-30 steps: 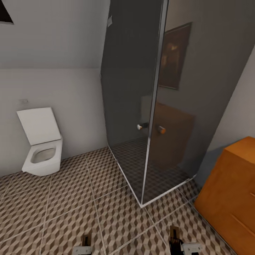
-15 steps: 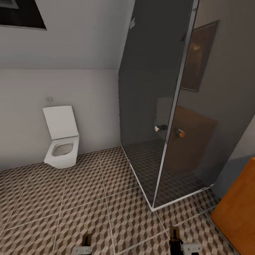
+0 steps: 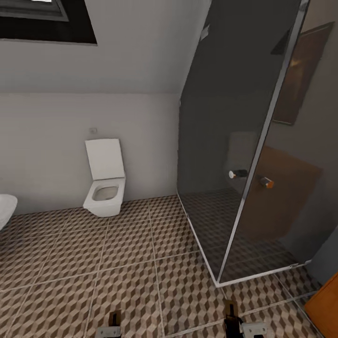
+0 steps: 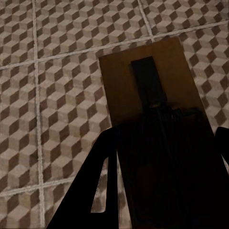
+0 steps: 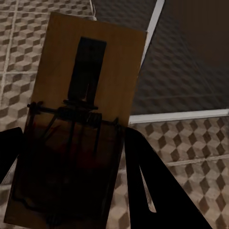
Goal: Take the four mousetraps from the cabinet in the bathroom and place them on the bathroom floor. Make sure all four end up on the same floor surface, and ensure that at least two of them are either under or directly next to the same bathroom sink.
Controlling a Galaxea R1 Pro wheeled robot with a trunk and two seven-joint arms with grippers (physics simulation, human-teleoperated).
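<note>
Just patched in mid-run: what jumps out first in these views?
The tall dark glass shower enclosure dominates the right half of the head view, with a white toilet against the back wall to its left. Each wrist view shows a mousetrap, one in the left gripper and one in the right gripper, above the cube-patterned bathroom floor. An orange cabinet corner sits at lower right.

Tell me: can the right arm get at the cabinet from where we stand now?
Probably not. The cabinet is just an orange corner at the head view's lower right edge, off to the side, and the right gripper already holds a mousetrap over the bathroom floor. Turn back first.
</note>
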